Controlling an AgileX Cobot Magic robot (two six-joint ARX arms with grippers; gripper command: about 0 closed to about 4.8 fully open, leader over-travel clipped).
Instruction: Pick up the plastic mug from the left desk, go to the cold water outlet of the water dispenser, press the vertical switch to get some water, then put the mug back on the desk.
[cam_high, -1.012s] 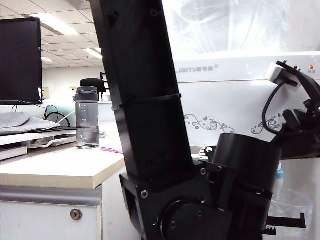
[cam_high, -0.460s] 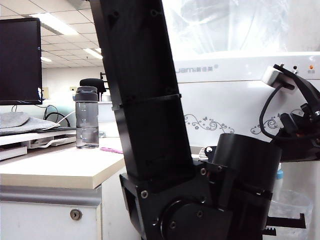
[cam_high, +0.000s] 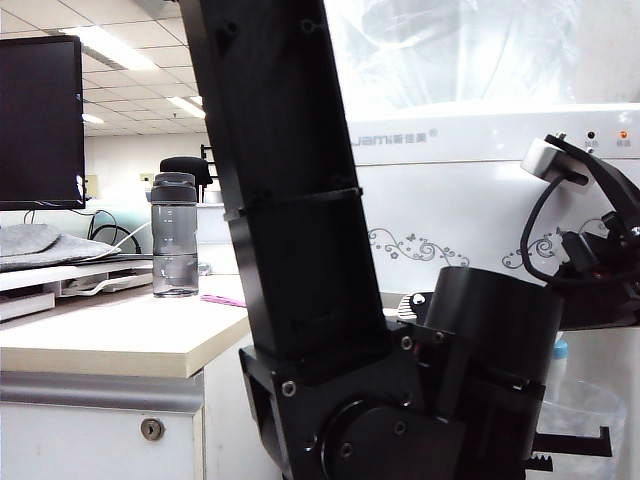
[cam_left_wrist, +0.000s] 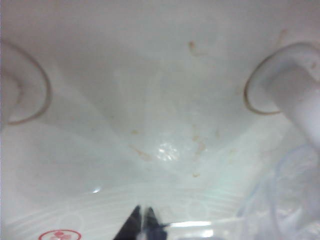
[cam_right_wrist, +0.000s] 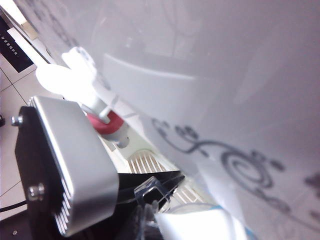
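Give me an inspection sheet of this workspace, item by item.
Surface: left desk, pale top, grey edge band.
Job's things: plastic mug below the cold water outlet of the water dispenser.
Clutter: grey bottle and monitor on the desk.
Grippers: left gripper shut, seemingly on the mug's handle; right gripper at the dispenser front, jaws hidden.
Cables: black cable looping on the right arm.
Surroundings: office, ceiling lights.

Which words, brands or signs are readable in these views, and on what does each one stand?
"Jam": grey lettering on the water dispenser front, exterior view.
The small characters after it: too small to read.
Red round sign in the left wrist view: cut off, unreadable.
Nothing else readable.
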